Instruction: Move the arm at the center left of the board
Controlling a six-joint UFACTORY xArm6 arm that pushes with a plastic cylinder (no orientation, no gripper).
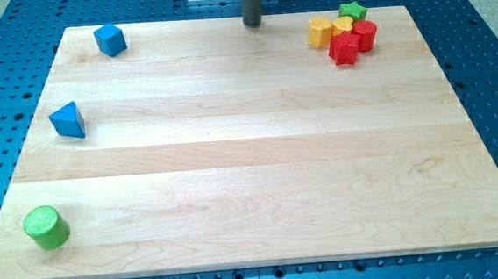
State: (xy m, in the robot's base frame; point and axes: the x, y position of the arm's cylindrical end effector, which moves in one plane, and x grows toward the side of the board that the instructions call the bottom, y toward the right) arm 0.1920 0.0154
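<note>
At the view's top edge of the pale wooden table, my tip (a bare dark rod, holding nothing) stands apart from a cluster: yellow blocks, red blocks, green star. Along the left lie a blue cube, blue triangular block, green cylinder

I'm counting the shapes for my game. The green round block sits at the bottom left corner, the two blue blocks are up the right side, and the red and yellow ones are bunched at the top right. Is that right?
Nearly. In the camera view the two blue blocks, the blue cube and the blue triangular block, are up the left side, not the right. The green cylinder and the top-right bunch are as you said.
</note>
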